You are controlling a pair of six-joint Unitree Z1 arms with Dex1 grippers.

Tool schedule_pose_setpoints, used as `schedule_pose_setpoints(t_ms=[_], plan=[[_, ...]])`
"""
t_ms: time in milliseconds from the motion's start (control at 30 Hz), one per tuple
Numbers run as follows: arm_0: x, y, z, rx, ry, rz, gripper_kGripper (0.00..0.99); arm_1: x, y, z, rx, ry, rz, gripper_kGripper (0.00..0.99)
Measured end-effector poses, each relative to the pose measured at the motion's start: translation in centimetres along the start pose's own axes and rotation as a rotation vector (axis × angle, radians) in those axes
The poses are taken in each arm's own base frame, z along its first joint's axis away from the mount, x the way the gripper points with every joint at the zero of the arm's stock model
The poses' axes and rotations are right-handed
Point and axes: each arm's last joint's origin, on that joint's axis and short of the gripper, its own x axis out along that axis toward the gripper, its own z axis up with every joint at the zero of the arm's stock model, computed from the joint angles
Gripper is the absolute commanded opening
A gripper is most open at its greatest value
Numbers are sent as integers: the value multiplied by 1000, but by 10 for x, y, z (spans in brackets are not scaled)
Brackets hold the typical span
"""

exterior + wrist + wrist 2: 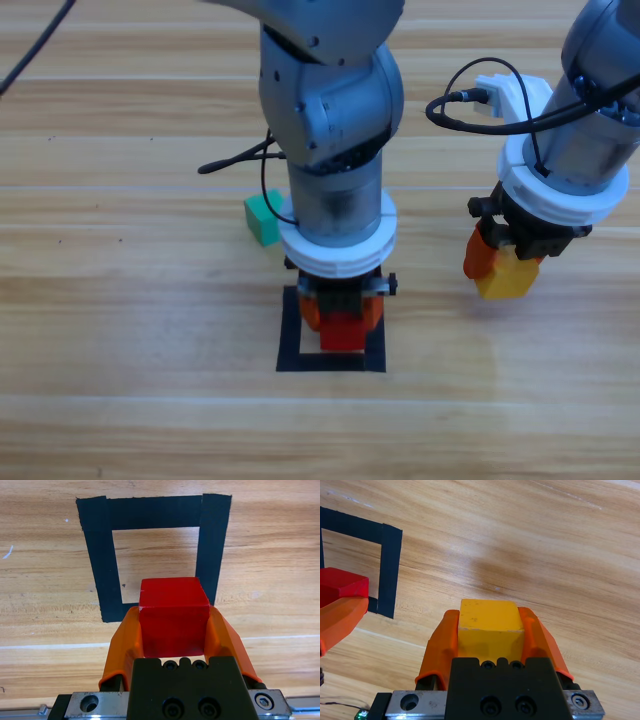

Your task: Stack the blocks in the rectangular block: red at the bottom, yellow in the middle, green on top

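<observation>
The left gripper (pixel 341 318) hangs over the black tape square (pixel 290 330) on the wooden bench (pixel 120 330), its jaws clamped on the red cube (pixel 173 615); in the left wrist view the cube sits at the near edge of the square's opening. Well to the right, the right gripper (pixel 505 262) has its jaws closed around the yellow cube (pixel 490 627), outside the tape. The teal-green cube (pixel 263 219) rests on the bench behind the square, beside the left arm.
</observation>
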Motion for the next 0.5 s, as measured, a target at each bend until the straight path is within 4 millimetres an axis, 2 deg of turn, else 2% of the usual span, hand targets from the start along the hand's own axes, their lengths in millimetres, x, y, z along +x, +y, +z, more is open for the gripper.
schedule_pose_setpoints(t_ms=[500], plan=[[14,-2,1,0,13,27,0,0,0,0,0,0,0,0]])
